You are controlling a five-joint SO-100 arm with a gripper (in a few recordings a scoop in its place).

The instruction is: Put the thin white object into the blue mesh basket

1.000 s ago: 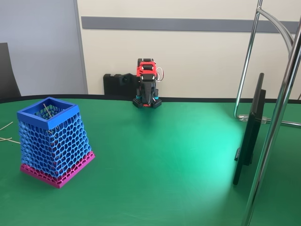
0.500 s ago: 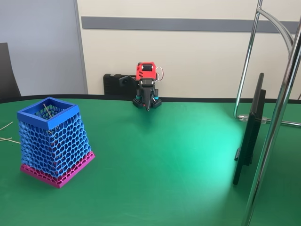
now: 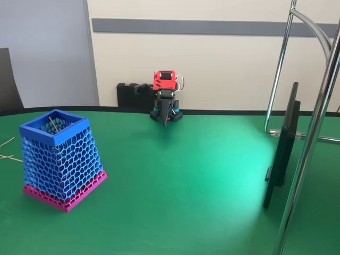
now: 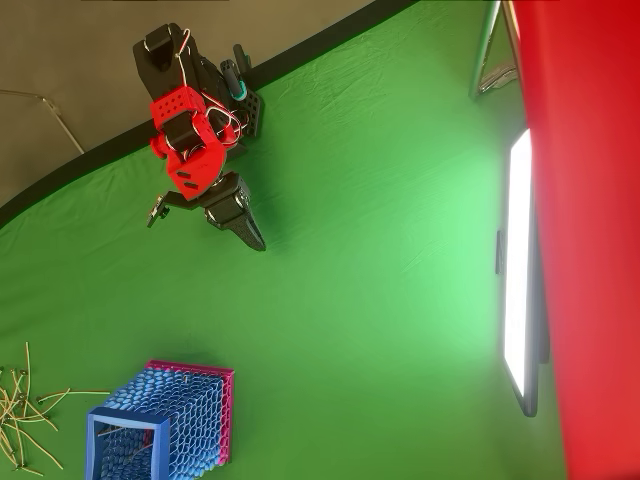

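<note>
The blue mesh basket [image 3: 59, 159] stands at the table's left, blue rim up and pink band at its base; from overhead the basket [image 4: 170, 425] is at the bottom left. A thin pale strand, which I take for the thin white object [image 3: 52, 122], leans inside the basket's opening. My red and black arm is folded over its base at the table's far edge. Its gripper [image 3: 166, 120] points down at the green cloth, shut and holding nothing. The gripper [image 4: 252, 233] is far from the basket.
Loose pale strands [image 4: 20, 420] lie on the cloth left of the basket, with two ends [image 3: 7, 150] at the picture's left edge. A monitor [image 3: 281, 149] and a chrome stand [image 3: 313, 133] occupy the right side. A black box [image 3: 133, 95] sits behind the arm.
The arm's red wrist has lowered and turned a little to the left, and the gripper now hangs as a narrow point. The basket and the strand in it have not moved.
</note>
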